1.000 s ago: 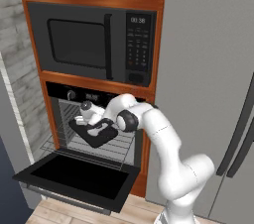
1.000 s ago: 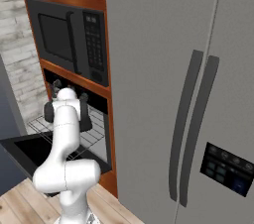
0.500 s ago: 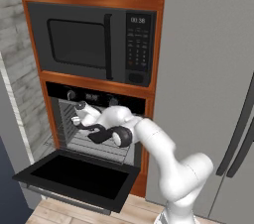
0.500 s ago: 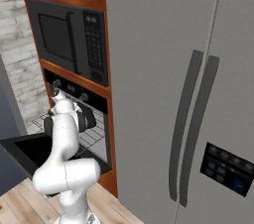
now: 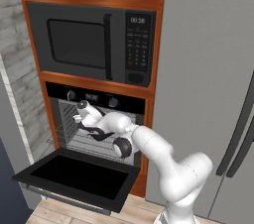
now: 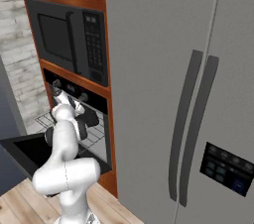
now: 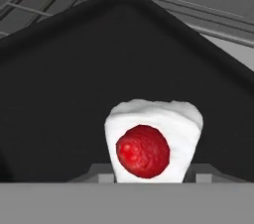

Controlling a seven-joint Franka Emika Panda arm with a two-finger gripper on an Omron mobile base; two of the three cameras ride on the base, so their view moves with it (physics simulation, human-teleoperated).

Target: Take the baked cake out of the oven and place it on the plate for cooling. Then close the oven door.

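Gripping cake (image 7: pixel 151 143), gripper (image 7: pixel 154 177) closed.

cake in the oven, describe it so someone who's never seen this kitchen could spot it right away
Find the black wall oven under the microwave, its door folded down. Inside sits a black tray, and the cake is the small whitish piece on it, the only pale thing there, with a red berry on top.

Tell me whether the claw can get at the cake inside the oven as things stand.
Probably yes: the oven door hangs open, and the claw sits right at the cake on its dark tray, nothing between.
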